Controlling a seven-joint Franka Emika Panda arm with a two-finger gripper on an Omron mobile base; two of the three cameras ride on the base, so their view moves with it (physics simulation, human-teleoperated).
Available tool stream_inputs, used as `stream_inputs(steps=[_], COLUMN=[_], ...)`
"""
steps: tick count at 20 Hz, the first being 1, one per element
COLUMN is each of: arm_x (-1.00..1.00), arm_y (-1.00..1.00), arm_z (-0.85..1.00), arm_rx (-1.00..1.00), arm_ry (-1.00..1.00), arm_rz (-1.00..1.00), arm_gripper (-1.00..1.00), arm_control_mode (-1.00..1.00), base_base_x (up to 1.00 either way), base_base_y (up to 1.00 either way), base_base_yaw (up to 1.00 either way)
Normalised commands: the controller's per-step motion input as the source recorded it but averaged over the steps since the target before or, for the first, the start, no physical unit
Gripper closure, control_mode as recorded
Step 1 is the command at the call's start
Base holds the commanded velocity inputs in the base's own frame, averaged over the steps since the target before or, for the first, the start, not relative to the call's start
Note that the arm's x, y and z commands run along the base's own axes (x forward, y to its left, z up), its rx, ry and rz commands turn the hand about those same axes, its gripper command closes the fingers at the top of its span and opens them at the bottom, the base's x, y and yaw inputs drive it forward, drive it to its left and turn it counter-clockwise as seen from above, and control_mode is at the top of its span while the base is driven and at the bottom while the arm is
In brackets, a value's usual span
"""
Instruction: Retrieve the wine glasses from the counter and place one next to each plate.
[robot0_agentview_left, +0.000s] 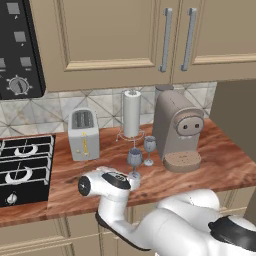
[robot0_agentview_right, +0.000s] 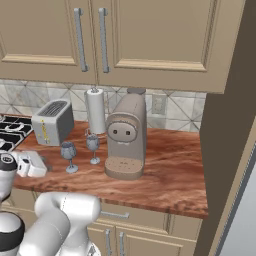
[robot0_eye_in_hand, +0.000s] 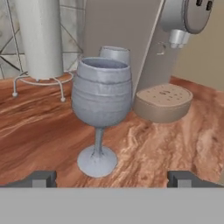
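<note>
Blue-grey glass is what we're lined up on right now: the nearer wine glass (robot0_eye_in_hand: 101, 109) sits dead ahead of the gripper (robot0_eye_in_hand: 113, 178), at 12 o'clock in the hand view, standing upright with its stem running straight up from a round foot planted on the tabletop (robot0_eye_in_hand: 175, 144). Our gripper is released, jaws spread wide, with a dark fingertip poking up at each bottom corner of that view and the glass's foot centred between them but still a bit ahead, not touching. So we'd say the coming move is just a straight push forward until the stem or bowl sits between the fingers, then close.

From the left base view the gripper (robot0_agentview_left: 134, 183) sits just at 6 o'clock of that glass (robot0_agentview_left: 134, 159), low over the wood.

Counting: two wine glasses, the second glass (robot0_agentview_left: 149, 148) just beyond the first at about 1 o'clock, near the coffee machine (robot0_agentview_left: 178, 132). One coffee machine, one paper towel roll (robot0_agentview_left: 131, 114) on its wire stand at 12 o'clock behind the glasses, one toaster (robot0_agentview_left: 83, 133) off at 10 o'clock. We only have the one arm, so no choice there. Plates: we can't spot any from here.
</note>
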Motion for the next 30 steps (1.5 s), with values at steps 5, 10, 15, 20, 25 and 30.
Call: stream_inputs(steps=[5, 10, 15, 20, 25, 30], arm_x=[0.10, 0.15, 0.19, 0.15, 0.07, 0.18], arm_y=[-0.14, -0.01, 0.02, -0.01, -0.03, -0.01], arm_z=[-0.14, 0.00, 0.00, 0.00, -0.09, -0.12], arm_rx=[0.00, 0.00, 0.00, 0.00, 0.00, 0.00], arm_ry=[-0.07, 0.00, 0.00, 0.01, 0.00, 0.01], arm_rz=[0.00, 0.00, -0.01, 0.00, 0.00, 0.00], arm_gripper=[-1.00, -1.00, -1.00, -1.00, -1.00, -1.00], arm_control_mode=[-1.00, -1.00, -1.00, -1.00, -1.00, -1.00], base_base_x=[0.00, 0.00, 0.00, 0.00, 0.00, 0.00], base_base_y=[0.00, 0.00, 0.00, 0.00, 0.00, 0.00], base_base_yaw=[0.00, 0.00, 0.00, 0.00, 0.00, 0.00])
